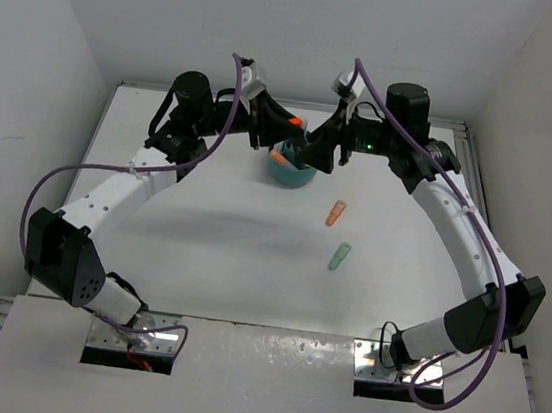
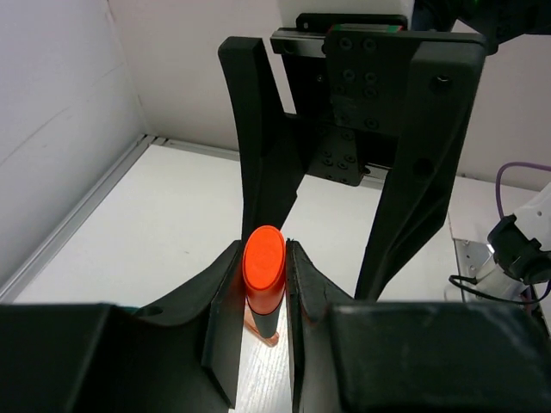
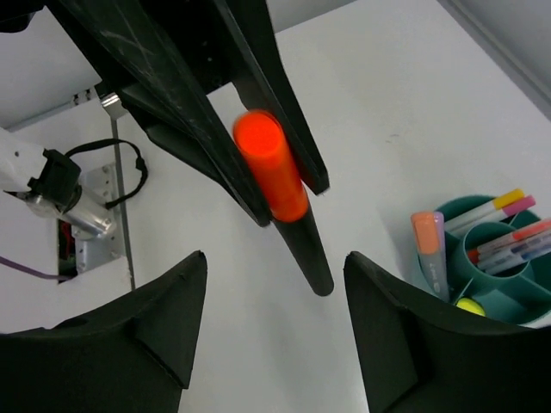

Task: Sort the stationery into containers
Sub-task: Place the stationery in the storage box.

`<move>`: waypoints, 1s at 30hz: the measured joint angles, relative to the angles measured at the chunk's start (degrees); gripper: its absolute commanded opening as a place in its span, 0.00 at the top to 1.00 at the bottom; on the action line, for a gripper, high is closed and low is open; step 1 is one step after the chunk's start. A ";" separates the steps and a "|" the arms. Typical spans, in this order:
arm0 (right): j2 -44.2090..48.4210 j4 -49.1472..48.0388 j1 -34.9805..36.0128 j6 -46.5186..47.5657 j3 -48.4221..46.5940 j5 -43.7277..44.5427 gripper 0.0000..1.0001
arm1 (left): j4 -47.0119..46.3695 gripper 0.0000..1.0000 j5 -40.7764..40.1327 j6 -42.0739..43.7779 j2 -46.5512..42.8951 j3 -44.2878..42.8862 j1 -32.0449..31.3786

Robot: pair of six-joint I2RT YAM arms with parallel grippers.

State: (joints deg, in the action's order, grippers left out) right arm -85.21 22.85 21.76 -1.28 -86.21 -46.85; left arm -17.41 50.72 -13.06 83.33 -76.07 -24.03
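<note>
Now | left end effector [image 2: 263,256] pinching orange marker [image 3: 269,166] | right end effector [image 3: 275,260] spread, well above teal cup [image 1: 290,176]

White table [image 1: 229,261]; plain white walls [image 1: 279,16] on three sides; soft even light, faint shadows on tabletop.

The cup [image 1: 290,177] is teal, the marker [image 2: 263,260] orange (black jaws).

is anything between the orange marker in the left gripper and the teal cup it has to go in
Nothing lies on the table between them. The left gripper holds the orange marker well above the teal cup. The right gripper, open, hangs well above the cup's rim facing the marker and may crowd the drop.
</note>
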 measured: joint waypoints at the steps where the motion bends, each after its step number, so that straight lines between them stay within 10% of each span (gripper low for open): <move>1: -0.09 0.04 0.33 0.61 -0.37 0.37 0.38 | 0.04 1.00 0.13 -0.11 0.20 -0.17 -0.04; 14: -2.80 -0.09 2.05 4.76 -2.38 2.82 0.60 | 0.92 1.00 0.57 -2.67 2.32 -1.73 -1.03; 20: -2.99 -0.57 2.08 5.75 -2.38 3.13 0.89 | 0.11 0.98 0.33 -5.14 2.84 -2.32 -1.03; 22: -2.97 -1.22 2.08 5.97 -2.19 3.21 1.00 | 0.07 0.86 0.17 -5.73 2.93 -2.51 -0.92; 25: -2.14 -3.28 1.99 5.51 -0.33 3.08 1.00 | 0.11 0.35 -1.14 -5.31 2.93 -2.54 -0.76; 30: 0.07 -7.19 0.63 5.16 4.02 4.83 1.00 | 0.15 0.14 -3.23 -6.71 3.02 -2.73 0.81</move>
State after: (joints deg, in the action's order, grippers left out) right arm -85.14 15.66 22.39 3.88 -82.19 -42.02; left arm -17.26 47.48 -19.77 86.35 -78.81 -23.22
